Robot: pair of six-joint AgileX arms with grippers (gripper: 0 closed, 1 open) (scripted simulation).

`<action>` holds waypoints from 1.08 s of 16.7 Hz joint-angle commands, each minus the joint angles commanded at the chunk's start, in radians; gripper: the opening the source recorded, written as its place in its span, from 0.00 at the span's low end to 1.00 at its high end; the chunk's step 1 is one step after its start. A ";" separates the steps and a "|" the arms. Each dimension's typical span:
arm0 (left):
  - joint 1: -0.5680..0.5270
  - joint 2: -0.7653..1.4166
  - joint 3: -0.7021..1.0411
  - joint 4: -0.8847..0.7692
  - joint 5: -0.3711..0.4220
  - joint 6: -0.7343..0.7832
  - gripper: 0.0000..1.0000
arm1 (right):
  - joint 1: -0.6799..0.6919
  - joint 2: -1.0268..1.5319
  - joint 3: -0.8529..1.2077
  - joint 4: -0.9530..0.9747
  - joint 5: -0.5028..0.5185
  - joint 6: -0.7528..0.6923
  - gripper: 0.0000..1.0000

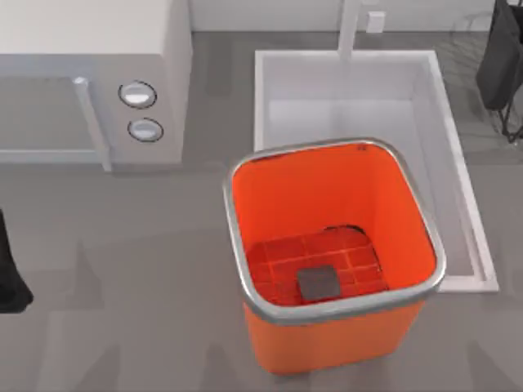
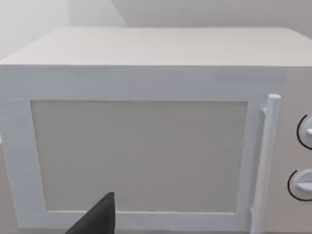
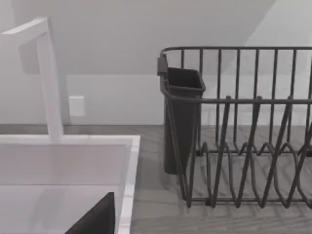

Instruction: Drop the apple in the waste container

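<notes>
Black at the edge of its own wrist view, the left gripper point(image 2: 97, 218) is pointing at the white microwave point(image 2: 141, 151), and the right gripper point(image 3: 97, 217) is pointing over the corner of the white sink point(image 3: 68, 161) toward the dark wire dish rack point(image 3: 243, 146). I cannot tell whether either one is released, clenched or carrying anything. The left arm point(image 1: 11, 269) is sitting at the table's left edge. The right arm point(image 1: 500, 57) is hanging out of the top view, well in front of the rack, and both are well apart from the bin point(image 1: 327, 188). That orange bin is standing upright in the middle of the table, just in front of the sink and to the right of the microwave. Its silver rim is facing up, and a flat grey pad point(image 1: 318, 282) is lying on its red gridded floor. Where the apple is lying I cannot tell, so I am judging the task to be at its very start, with the pickup not yet done. The next move is calling for finding and gripping the fruit, then carrying it over the open rim before letting go. The grey wood-grain table point(image 1: 122, 327) is running under everything. A tall white tap point(image 3: 46, 78) is rising behind the sink, and a pale wall point(image 3: 122, 29) is closing off the back.
</notes>
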 joint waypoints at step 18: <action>0.000 0.000 0.000 0.000 0.000 0.000 1.00 | -0.066 0.964 0.686 -0.519 -0.011 -0.704 1.00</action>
